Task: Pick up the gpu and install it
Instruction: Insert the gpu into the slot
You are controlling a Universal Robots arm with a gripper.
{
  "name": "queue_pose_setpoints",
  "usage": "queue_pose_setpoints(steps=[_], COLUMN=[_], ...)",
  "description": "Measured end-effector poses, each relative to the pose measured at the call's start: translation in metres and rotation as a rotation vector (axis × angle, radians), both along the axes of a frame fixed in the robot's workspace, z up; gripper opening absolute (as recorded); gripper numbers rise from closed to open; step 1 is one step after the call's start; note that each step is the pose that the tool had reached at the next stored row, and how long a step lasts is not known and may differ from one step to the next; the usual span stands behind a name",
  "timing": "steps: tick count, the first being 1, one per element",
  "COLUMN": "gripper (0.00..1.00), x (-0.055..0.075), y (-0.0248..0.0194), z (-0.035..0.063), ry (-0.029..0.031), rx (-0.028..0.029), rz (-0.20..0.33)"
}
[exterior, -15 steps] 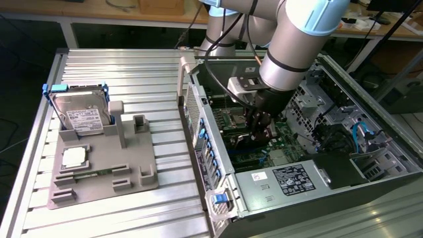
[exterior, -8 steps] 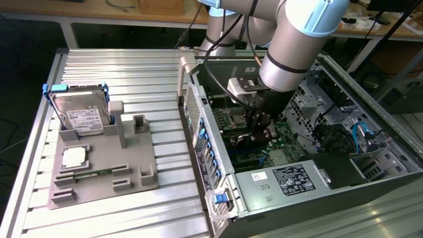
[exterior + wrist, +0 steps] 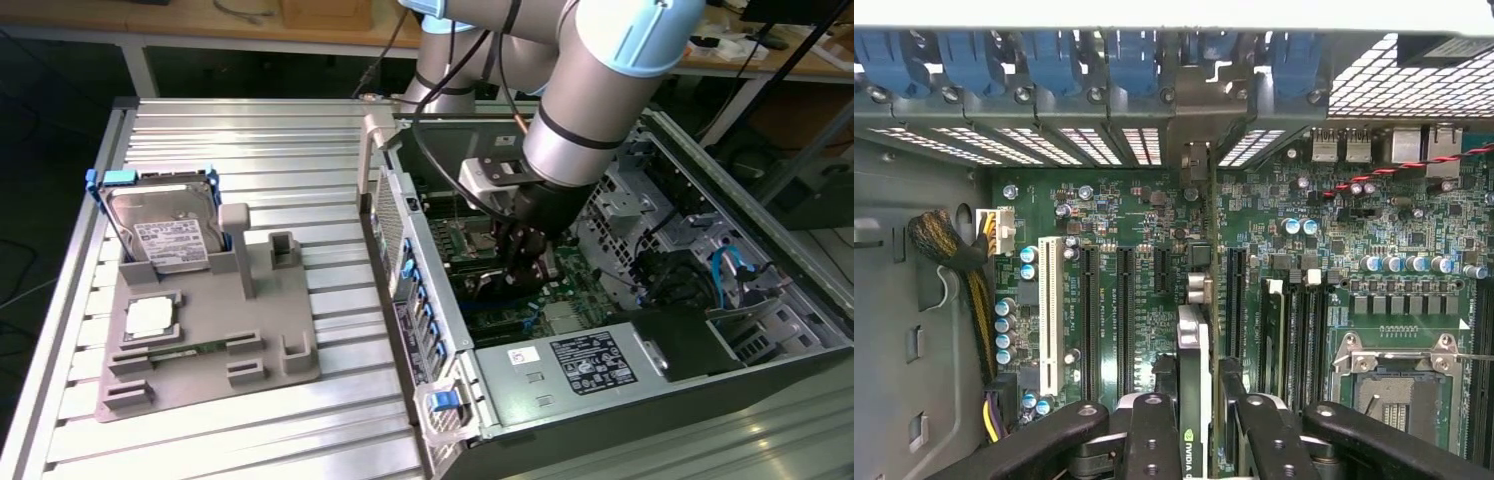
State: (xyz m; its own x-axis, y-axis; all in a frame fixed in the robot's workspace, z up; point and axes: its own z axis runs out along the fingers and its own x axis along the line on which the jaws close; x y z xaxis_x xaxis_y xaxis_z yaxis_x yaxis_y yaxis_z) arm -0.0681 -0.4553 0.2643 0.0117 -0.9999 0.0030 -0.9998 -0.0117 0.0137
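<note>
Gpu (image 3: 1194, 335) pinched edge-on by gripper (image 3: 1192, 400); arm (image 3: 601, 80) angled down into computer case (image 3: 407, 290).

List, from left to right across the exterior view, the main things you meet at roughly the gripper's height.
Hard drive in its blue frame → grey fixture's upright post → computer case's perforated rear wall → gripper, shut on the gpu → blue cable.

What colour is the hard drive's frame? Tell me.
Blue frame, best in the exterior view.
</note>
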Motion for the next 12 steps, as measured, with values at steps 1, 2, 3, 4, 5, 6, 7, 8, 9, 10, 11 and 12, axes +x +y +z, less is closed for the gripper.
queue_pose_setpoints(steps=[1, 2, 3, 4, 5, 6, 7, 8, 9, 10, 11, 12], gripper=[0.27, 0.27, 0.27, 0.27, 0.27, 0.27, 0.27, 0.27, 0.27, 0.27, 0.27, 0.27], x=[0.0, 0.0, 0.0, 0.0, 0.0, 0.0, 0.0, 0.0, 0.0, 0.0, 0.0, 0.0], y=[0.0, 0.0, 0.0, 0.0, 0.0001, 0.0, 0.0, 0.0, 0.0, 0.0, 0.0, 0.0], z=[0.0003, 0.0006, 0.0012, 0.0017, 0.002, 0.0022, 0.0023, 0.0024, 0.0024, 0.0024, 0.0024, 0.0023], ry=[0.0, -0.0002, -0.0003, -0.0002, -0.0002, -0.0001, 0.0, 0.0, 0.0, 0.0, 0.0, 0.0], rx=[0.0001, 0.0004, 0.0007, 0.0003, 0.0005, 0.0003, 0.0, 0.0, 0.0, 0.0, 0.0, 0.0001], rz=[-0.001, -0.001, -0.002, -0.004, -0.005, -0.006, -0.008, -0.01, -0.012, -0.013, -0.014, -0.016])
